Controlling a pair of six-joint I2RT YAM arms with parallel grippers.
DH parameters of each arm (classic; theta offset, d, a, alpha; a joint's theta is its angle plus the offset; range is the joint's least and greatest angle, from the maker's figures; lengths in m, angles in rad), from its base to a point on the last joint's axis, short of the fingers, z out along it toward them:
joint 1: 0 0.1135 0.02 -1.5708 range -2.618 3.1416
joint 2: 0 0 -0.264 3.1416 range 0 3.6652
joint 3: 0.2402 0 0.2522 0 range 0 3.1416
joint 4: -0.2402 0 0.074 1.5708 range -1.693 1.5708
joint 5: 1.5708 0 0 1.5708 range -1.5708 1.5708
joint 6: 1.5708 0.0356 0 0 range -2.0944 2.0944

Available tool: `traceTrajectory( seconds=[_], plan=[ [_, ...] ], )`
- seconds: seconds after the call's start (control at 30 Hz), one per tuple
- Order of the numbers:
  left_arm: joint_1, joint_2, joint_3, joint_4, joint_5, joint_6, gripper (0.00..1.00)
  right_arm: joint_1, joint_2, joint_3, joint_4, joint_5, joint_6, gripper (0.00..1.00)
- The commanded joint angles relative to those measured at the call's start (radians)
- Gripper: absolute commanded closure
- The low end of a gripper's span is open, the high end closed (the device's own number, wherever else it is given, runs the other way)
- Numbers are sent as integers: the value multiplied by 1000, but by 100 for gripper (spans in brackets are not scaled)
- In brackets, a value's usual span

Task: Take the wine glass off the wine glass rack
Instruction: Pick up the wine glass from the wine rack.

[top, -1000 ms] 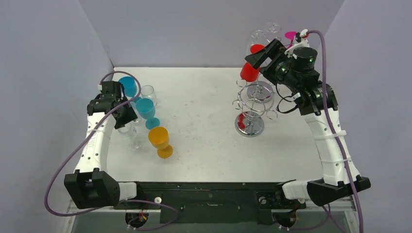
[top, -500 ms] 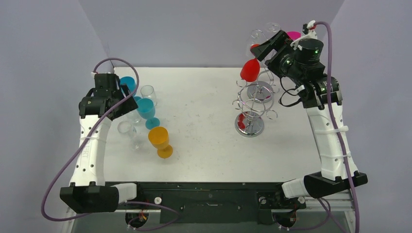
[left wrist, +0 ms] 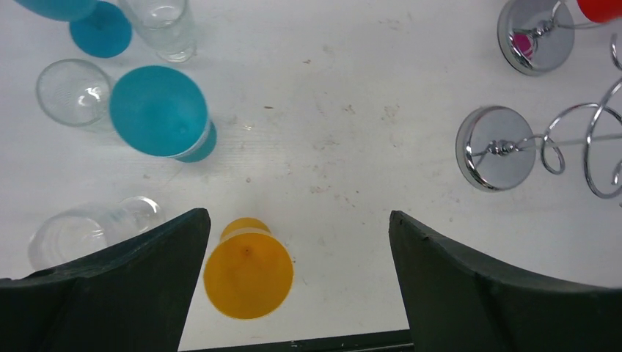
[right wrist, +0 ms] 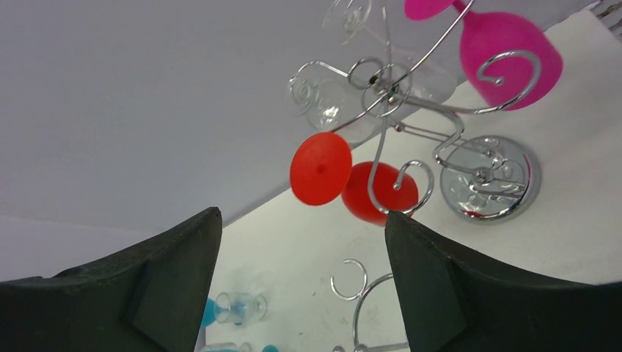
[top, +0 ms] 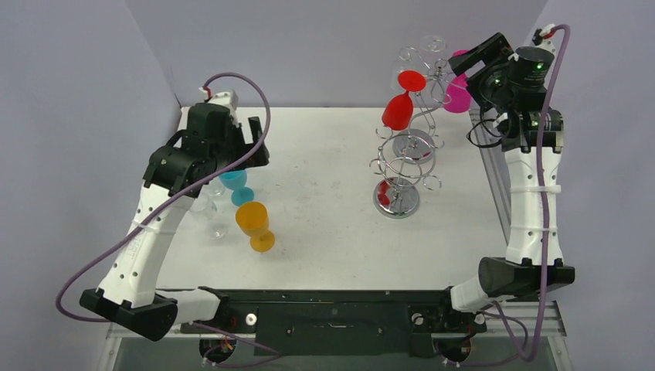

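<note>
I'm moving the right jaws, wide and empty, away from the red wine glass [right wrist: 320,168] hanging from the rack [right wrist: 506,183] ahead between them, reckoning I'm next needing to close on a glass's stem.

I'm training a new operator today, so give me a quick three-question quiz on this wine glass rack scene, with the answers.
1. True or false: the red glass hangs upside down on the rack.
2. What does the right pincer hold? A the red glass, B the rack, C nothing.
3. What colour is the glass standing closest to the near edge of the table?
Key: 1 true; 2 C; 3 orange, the orange glass.
</note>
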Motion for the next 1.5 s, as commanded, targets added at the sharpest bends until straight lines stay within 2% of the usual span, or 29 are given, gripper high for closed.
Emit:
traceTrajectory(
  seconds=[0.0, 0.13, 0.3, 0.47, 0.6, 0.77, 0.93, 1.17, 1.47],
  plan=[
    [-93, 40, 43, 76, 46, -8, 10, -75, 34, 25, 114, 37, 5, 23],
    [-157, 73, 45, 127, 78, -9, 9, -135, 72, 2, 203, 73, 29, 26],
    [-175, 122, 65, 174, 134, -11, 9, -181, 153, 18, 274, 93, 48, 31],
    [-189, 159, 95, 207, 161, -12, 9, -227, 252, 35, 347, 55, 86, 40],
    [-195, 188, 112, 223, 175, -12, 8, -247, 332, 66, 377, -40, 137, 47],
    [-195, 232, 140, 243, 208, -12, 8, -249, 353, 36, 423, -52, 152, 48],
    [-196, 260, 165, 246, 213, -8, 8, -267, 418, 107, 424, -76, 169, 49],
    [-196, 282, 170, 254, 222, -13, 8, -275, 479, 161, 433, -127, 202, 58],
    [-197, 273, 132, 282, 224, -24, 8, -276, 507, 164, 472, -206, 264, 62]
  ],
)
